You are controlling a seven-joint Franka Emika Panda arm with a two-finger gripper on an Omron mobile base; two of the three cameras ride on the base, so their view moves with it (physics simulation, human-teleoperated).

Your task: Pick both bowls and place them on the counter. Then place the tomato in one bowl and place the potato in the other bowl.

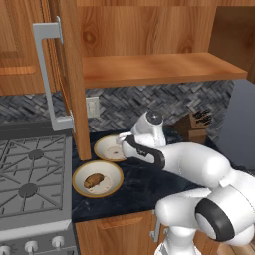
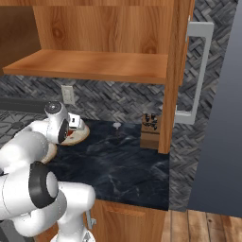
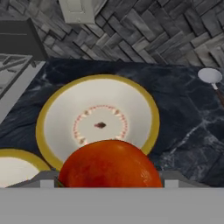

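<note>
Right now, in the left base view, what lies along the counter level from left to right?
Grey gas stove top → shallow cream bowl with tan rim holding the oval brown potato → white robot arm → dark wooden knife block.

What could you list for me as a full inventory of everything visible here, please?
shallow cream ceramic bowls with tan rims: two, on the counter beside the stove; nearer, farther.
oval tan-brown potato: one, in the nearer bowl.
round red-orange tomato: one, between the gripper's fingers, over the farther bowl.
black marble counter: one.
grey gas stove: one, left of the bowls.
wooden knife block: one, at the back.
light-brown wooden shelf: one, above the counter.
white wall outlet: one, on the backsplash.
white arm's gripper: one, around the tomato.
</note>
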